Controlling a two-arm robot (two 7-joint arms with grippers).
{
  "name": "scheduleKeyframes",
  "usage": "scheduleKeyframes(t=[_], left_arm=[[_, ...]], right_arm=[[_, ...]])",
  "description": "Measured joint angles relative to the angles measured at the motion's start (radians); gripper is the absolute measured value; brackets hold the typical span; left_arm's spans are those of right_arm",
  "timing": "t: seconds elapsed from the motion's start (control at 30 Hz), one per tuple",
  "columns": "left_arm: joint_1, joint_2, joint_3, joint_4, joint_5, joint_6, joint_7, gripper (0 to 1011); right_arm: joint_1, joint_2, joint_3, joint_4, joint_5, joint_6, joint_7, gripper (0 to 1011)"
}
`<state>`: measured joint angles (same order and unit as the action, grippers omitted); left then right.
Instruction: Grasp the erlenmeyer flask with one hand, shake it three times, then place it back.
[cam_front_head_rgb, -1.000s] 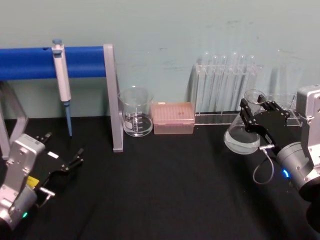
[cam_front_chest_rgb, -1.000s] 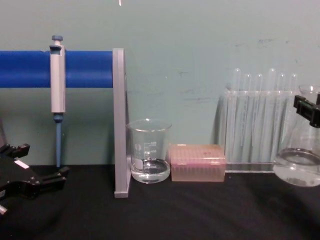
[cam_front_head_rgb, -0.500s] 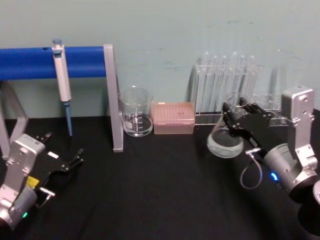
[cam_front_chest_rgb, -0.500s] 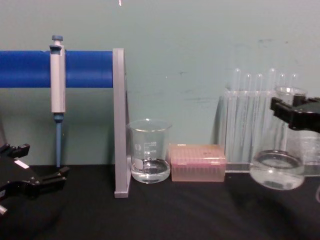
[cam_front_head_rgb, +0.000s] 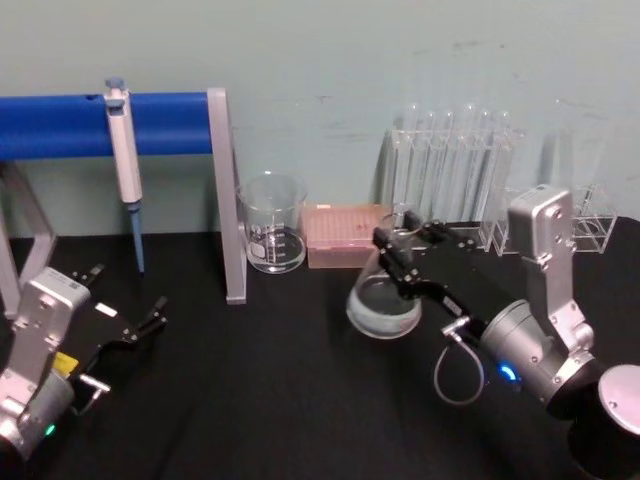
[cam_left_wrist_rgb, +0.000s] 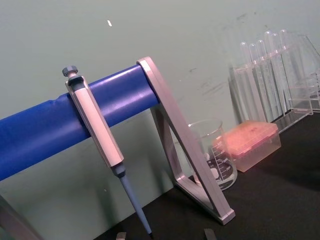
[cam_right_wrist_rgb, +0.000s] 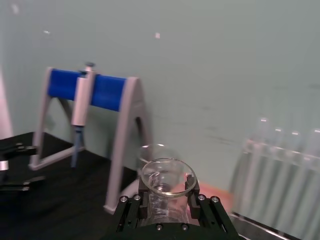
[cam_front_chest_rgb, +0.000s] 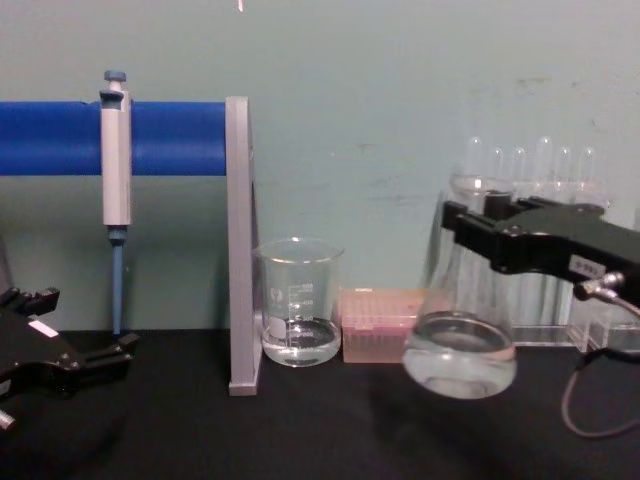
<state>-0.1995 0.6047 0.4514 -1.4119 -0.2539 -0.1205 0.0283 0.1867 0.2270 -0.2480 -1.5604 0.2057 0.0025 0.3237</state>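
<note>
The right gripper (cam_front_head_rgb: 408, 246) has its two black fingers (cam_front_head_rgb: 392, 262) clamped on the neck of the erlenmeyer flask (cam_front_head_rgb: 384, 302), one on each side, just below the rim. In the right wrist view the open mouth of the flask (cam_right_wrist_rgb: 167, 181) stands directly between the finger blocks of the gripper (cam_right_wrist_rgb: 168, 201).

Below the fingers, the conical body hangs with a little clear liquid pooled in the wide base (cam_front_chest_rgb: 460, 362). The flask leans slightly. Whether its base touches the black table (cam_front_head_rgb: 270, 400) cannot be told.

Just beyond the fingers, toward the wall, lies the pink tip box (cam_front_head_rgb: 335, 232), partly hidden behind the flask in the chest view. To the fingers' left, beside that box, stands the glass beaker (cam_front_chest_rgb: 298, 312). Behind and to the right of the fingers is the clear test tube rack (cam_front_head_rgb: 452, 170), against the wall.

Farther left, the grey upright (cam_front_head_rgb: 224, 190) carries the blue bar (cam_front_head_rgb: 55, 125), with the pipette (cam_front_head_rgb: 124, 150) hung on it.

Well apart from the flask, at the table's left edge, the left gripper (cam_front_head_rgb: 130, 290) sits low with its fingers spread and nothing between them.
</note>
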Motion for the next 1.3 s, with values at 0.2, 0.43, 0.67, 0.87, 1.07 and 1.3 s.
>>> scheduleKeyframes(t=[0.2, 0.43, 0.67, 0.87, 1.07, 1.3], left_arm=[[0.0, 0.0, 0.0, 0.0, 0.0, 0.0, 0.0, 1001], [0.0, 0.0, 0.0, 0.0, 0.0, 0.0, 0.0, 1001], [0.0, 0.0, 0.0, 0.0, 0.0, 0.0, 0.0, 1001], [0.0, 0.0, 0.0, 0.0, 0.0, 0.0, 0.0, 1001], [0.0, 0.0, 0.0, 0.0, 0.0, 0.0, 0.0, 1001], [0.0, 0.0, 0.0, 0.0, 0.0, 0.0, 0.0, 1001]], right_arm=[[0.0, 0.019, -0.036, -0.011, 0.026, -0.006, 0.04, 450], [0.004, 0.046, -0.07, -0.016, 0.055, -0.011, 0.078, 450], [0.016, 0.064, -0.089, -0.005, 0.073, -0.016, 0.089, 450], [0.033, 0.078, -0.103, 0.013, 0.09, -0.021, 0.099, 450], [0.05, 0.088, -0.114, 0.033, 0.105, -0.029, 0.11, 450], [0.074, 0.095, -0.128, 0.073, 0.124, -0.042, 0.125, 450]])
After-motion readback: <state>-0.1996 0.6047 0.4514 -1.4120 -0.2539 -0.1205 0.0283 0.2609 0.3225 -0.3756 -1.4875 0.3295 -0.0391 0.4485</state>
